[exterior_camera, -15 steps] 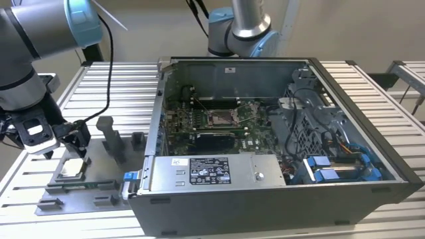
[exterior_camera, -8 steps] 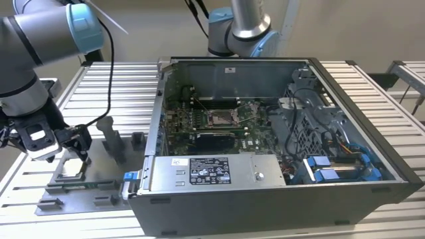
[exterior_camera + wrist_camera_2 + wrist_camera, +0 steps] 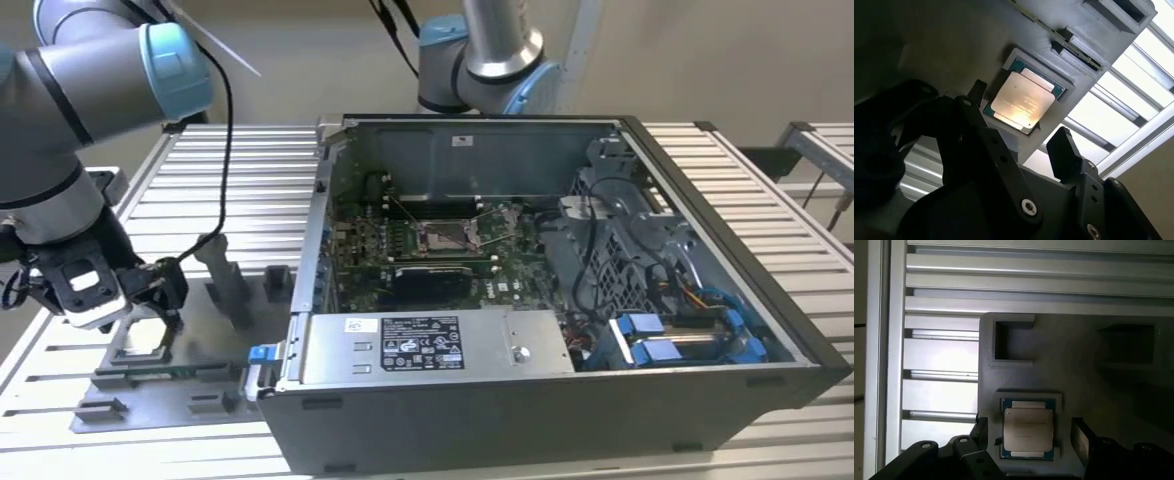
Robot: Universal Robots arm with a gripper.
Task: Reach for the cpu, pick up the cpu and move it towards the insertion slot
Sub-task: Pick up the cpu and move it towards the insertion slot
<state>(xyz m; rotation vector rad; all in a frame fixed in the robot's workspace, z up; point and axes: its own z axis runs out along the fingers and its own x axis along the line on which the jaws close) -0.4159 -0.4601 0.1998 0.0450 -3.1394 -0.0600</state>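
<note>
The cpu (image 3: 1024, 100) (image 3: 1028, 432) is a flat silvery square chip lying in a shallow square pocket of the grey parts tray (image 3: 1064, 365) (image 3: 200, 340). My gripper (image 3: 1019, 115) (image 3: 1030, 434) (image 3: 144, 312) hangs just above it, open. In both wrist views one dark finger (image 3: 981, 431) stands on each side of the chip, apart from it. The insertion slot (image 3: 445, 236) is the silver-framed socket on the green board inside the open computer case, far off to the exterior view's right of the gripper.
The case wall (image 3: 310, 250) rises between the tray and the board. A silver power supply (image 3: 427, 345) and blue-tabbed drive bays (image 3: 667, 335) fill the case's front. Grey upright posts (image 3: 227, 280) stand on the tray. A second arm (image 3: 487, 50) stands behind the case.
</note>
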